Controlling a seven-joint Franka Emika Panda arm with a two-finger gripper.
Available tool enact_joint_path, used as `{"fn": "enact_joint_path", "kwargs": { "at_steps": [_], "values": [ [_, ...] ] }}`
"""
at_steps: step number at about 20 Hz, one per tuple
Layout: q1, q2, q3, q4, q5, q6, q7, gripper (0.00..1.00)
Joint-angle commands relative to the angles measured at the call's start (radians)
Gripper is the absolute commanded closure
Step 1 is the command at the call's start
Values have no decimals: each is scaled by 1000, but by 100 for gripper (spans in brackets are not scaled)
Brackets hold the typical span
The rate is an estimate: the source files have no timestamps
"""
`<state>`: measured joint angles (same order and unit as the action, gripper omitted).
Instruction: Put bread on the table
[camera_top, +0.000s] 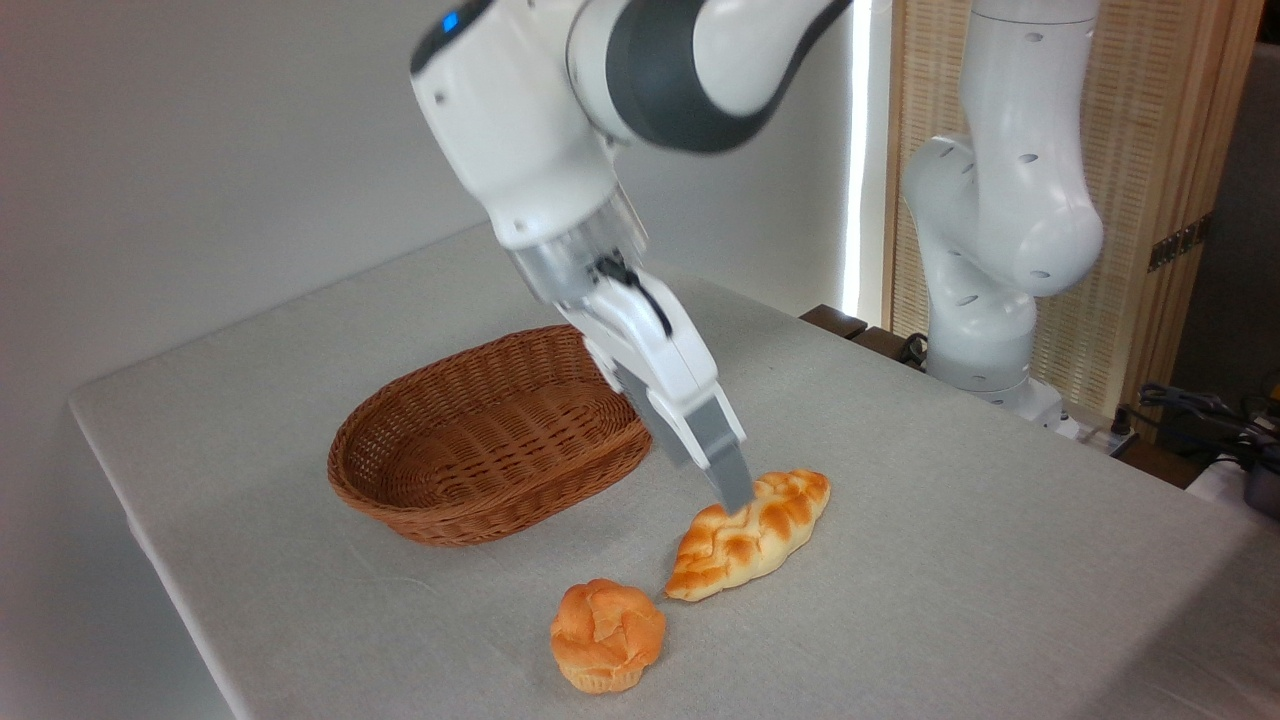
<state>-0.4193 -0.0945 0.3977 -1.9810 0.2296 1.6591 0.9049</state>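
The braided bread (752, 537) lies flat on the table (960, 580), right of the wicker basket. My gripper (730, 490) hangs tilted just over the loaf's upper middle, its near fingertip (737, 488) at the crust. The fingers look parted, with nothing held between them; the far finger is mostly hidden behind the near one.
An empty brown wicker basket (490, 440) stands left of the gripper. A small round orange bun (607, 635) sits near the front edge, just left of the loaf's tip. The base and upper arm of my own white robot arm (990, 250) stand at the back right, with cables beyond.
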Motion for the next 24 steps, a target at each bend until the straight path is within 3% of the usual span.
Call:
{"fn": "enact_joint_path", "kwargs": {
  "at_steps": [1,3,5,10,15,20,24],
  "values": [
    [-1,-11,6,181,-126,-91,-70,0],
    [61,-11,-28,243,-188,-94,-101,0],
    [126,-5,-107,312,-237,-94,-148,0],
    [240,28,-252,349,-300,-79,-299,0],
    [255,35,-258,353,-254,-82,-216,0],
    [315,75,-284,415,-262,-90,-219,0],
    [320,73,-287,415,-259,-93,-219,0]
  ]
}}
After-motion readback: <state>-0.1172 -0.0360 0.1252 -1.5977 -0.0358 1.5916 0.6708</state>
